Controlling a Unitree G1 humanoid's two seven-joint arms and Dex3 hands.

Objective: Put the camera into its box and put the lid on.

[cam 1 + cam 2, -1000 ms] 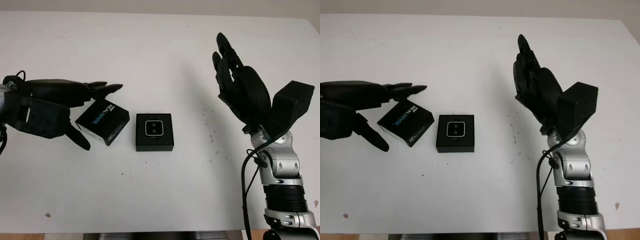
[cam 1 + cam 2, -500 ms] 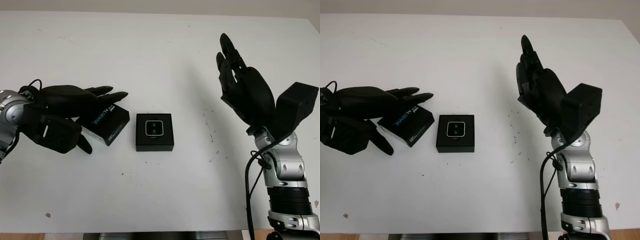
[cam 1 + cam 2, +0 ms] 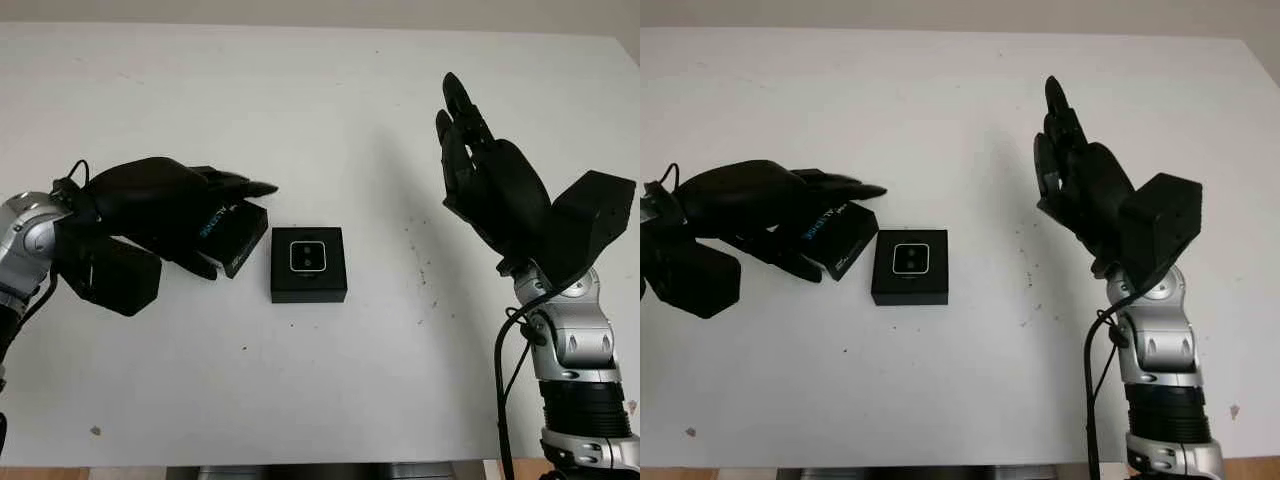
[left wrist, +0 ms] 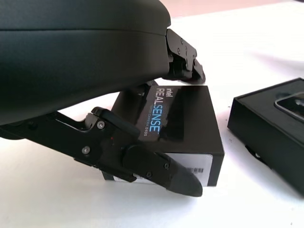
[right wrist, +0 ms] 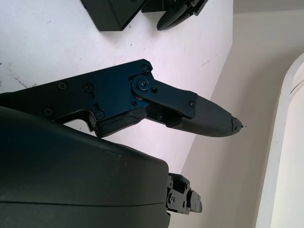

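On the white tabletop [image 3: 320,100] a shallow black box [image 3: 309,265] sits open near the middle, and the camera [image 3: 308,257], a small squarish unit with a pale rim and two dark lenses facing up, lies inside it, centred in the box's recess. Just to the left of the box is the lid [image 3: 228,230], a black carton piece printed with "REALSENSE" in white and blue lettering and carrying a white label strip along one lower edge. The left hand [image 3: 165,205] is closing around this lid: in the left wrist view the upper fingers [image 4: 183,57] press over the far top edge of the lid [image 4: 178,128] while the thumb reaches along its near side by the label, so the lid is between them. The lid is tilted, its corner nearest the box appearing raised, and it stands just beside the box's left wall without covering it; whether the two touch cannot be told. The box therefore has its contents exposed, with the lid not yet on it. The right hand [image 3: 490,180] is open and holds nothing, raised above the right part of the tabletop, well apart from the box, with its fingers pointing away from the robot.
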